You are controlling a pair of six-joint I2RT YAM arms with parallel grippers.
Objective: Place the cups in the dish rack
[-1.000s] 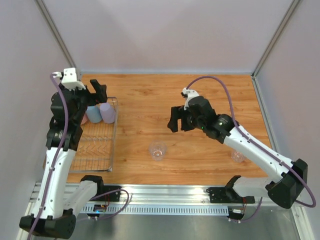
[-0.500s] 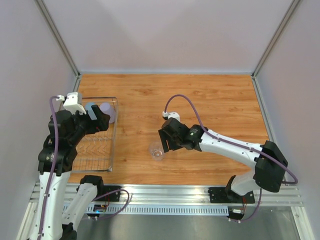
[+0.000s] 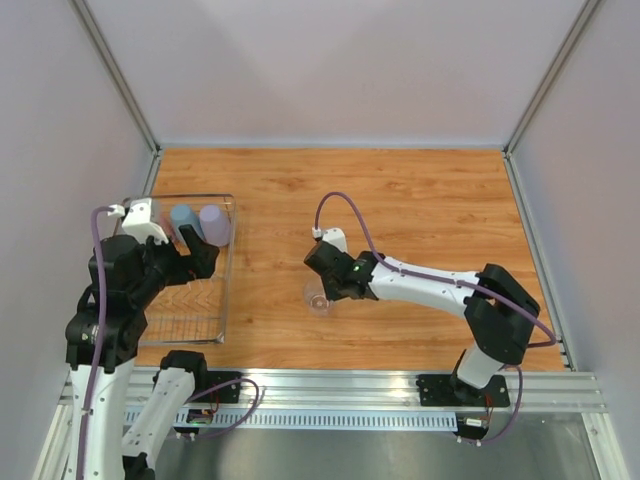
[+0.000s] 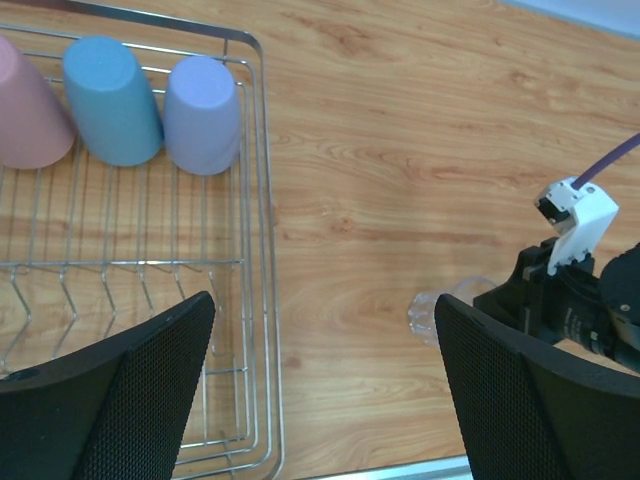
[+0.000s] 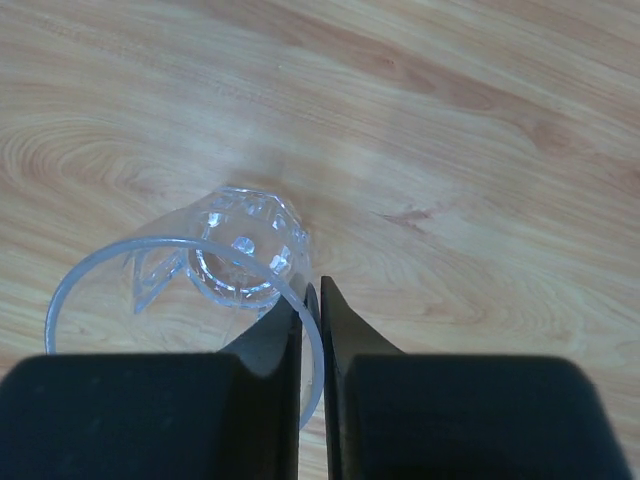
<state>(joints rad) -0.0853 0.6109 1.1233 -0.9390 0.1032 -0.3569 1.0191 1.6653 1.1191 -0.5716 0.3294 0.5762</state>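
- Handling: the clear cup (image 5: 235, 265) looks light, stiff and thin-walled, with a faceted base. I judge it slick and easy to tip or crack if it is squeezed hard. It stands upright on the wooden table (image 3: 420, 200), near the middle and a little toward the near edge, well right of the dish rack (image 4: 262, 180).
- Hold: the right gripper (image 5: 312, 305) pinches the cup's wall at the rim on its right side. One finger is inside and one outside, and they are closed almost together on the thin wall. A rim pinch suits a cup this light, but it will probably swing under the fingers, so a slow lift seems wise.
- Rack: the pink cup (image 4: 30, 110), blue cup (image 4: 110, 100) and lavender cup (image 4: 200, 115) lie in a row at the rack's far end, bases showing. The prongs nearer the arms are bare, which leaves room for more.
- Left gripper (image 4: 322, 305): it hangs above the rack's right rim with its fingers (image 4: 120, 390) spread wide, grasping nothing.
- Hard to see: from above, the right gripper covers the upper right part of the clear cup, but most of it shows. The pink cup is cut off at the left wrist view's edge and half hidden by the left arm from above. I can find only one clear cup, and the right arm may cover another. Whether the cup is glass or plastic cannot be told.
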